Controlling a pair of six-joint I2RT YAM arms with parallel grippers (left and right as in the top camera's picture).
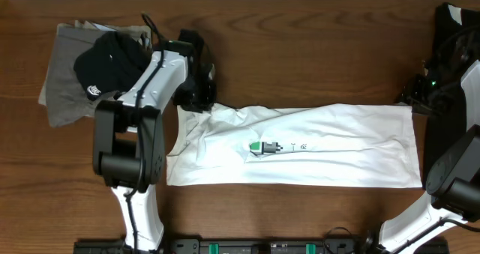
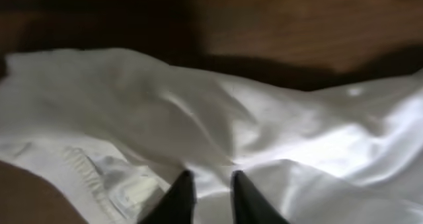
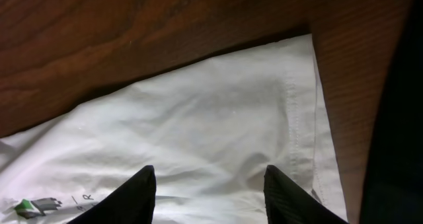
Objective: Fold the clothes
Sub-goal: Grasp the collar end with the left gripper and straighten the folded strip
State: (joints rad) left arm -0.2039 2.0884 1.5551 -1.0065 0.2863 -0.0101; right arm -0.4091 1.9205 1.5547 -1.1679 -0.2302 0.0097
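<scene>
Got the left pincer [image 2: 210, 182] up front, closing over a ridge of the white short-sleeved cotton T-shirt [image 2: 132, 105], spread lengthwise across the brown wooden surface [image 1: 300, 44]. Right pincer [image 3: 208, 176] half open over its hem corner.

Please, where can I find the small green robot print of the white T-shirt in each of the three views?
Overhead: the green robot print lies near the middle of the white T-shirt.
Left wrist: not in view, only white cloth.
Right wrist: the print sits at the bottom left corner.
Shared landmark: the dark lettering beside the print, seen in overhead and right wrist.
</scene>
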